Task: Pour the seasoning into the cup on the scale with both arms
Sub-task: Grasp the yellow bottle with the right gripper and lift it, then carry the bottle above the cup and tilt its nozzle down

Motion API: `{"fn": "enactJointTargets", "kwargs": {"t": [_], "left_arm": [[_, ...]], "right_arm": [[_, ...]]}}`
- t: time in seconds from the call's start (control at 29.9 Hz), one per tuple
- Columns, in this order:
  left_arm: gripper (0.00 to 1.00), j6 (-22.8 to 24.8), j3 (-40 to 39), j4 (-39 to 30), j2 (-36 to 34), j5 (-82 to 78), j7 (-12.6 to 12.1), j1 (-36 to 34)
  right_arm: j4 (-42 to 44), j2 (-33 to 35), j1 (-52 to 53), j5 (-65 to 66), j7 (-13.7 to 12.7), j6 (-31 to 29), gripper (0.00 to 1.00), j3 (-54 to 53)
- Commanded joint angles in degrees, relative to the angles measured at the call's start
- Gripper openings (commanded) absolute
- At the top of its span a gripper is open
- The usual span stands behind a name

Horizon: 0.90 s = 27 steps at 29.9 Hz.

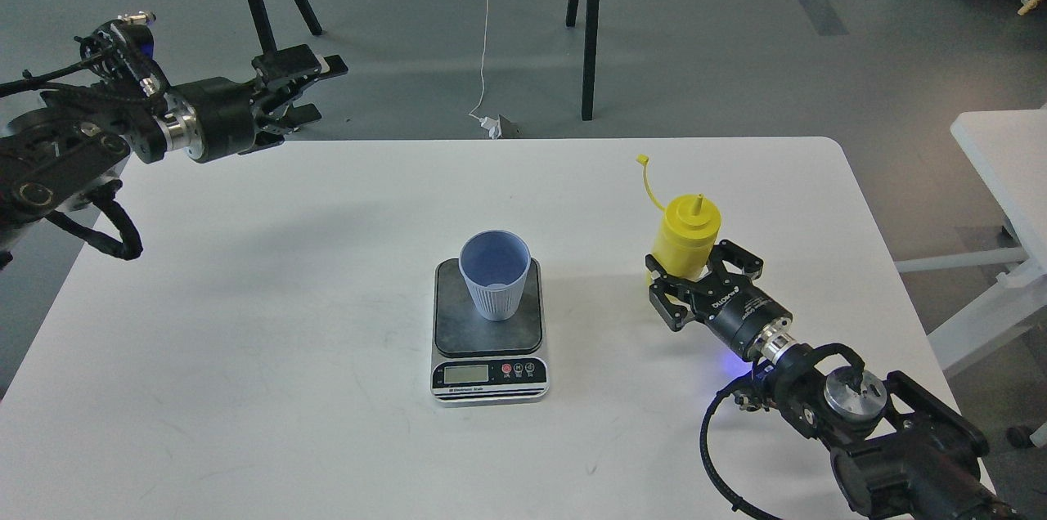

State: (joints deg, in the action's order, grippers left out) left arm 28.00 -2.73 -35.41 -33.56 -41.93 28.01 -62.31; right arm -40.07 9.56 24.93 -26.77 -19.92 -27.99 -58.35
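The left gripper [315, 87] hangs open above the far left corner of the white surface [245, 324]. In the middle, the blue-grey cup [495, 273] stands upright on the kitchen scale [488, 332]; nothing shows inside it. On the right, the right gripper [695, 266] has its fingers around the upright yellow squeeze bottle [687, 238].

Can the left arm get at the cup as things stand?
Probably yes. The left gripper hangs open over the table's far-left edge, and bare table lies between it and the cup on the scale.
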Motion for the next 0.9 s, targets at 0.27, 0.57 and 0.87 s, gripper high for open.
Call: {"fn": "enactJointTargets", "kwargs": {"t": [0.27, 0.57, 0.87], "left_arm": [[1.0, 0.0, -0.08, 0.08, 0.08, 0.18, -0.01, 0.09], [1.0, 0.0, -2.19, 0.08, -0.01, 0.09, -0.01, 1.93], [1.0, 0.0, -2.28, 0.08, -0.89, 0.18, -0.01, 3.16]], "right_arm": [[-0.27, 8.54, 27.09, 42.81, 1.72, 1.79, 0.05, 1.21], [-11.95, 8.02, 30.36, 74.56, 4.71, 7.77, 0.04, 8.16], [-15.03, 3.01, 32.11, 90.04, 8.4, 11.37, 0.04, 14.13]]}}
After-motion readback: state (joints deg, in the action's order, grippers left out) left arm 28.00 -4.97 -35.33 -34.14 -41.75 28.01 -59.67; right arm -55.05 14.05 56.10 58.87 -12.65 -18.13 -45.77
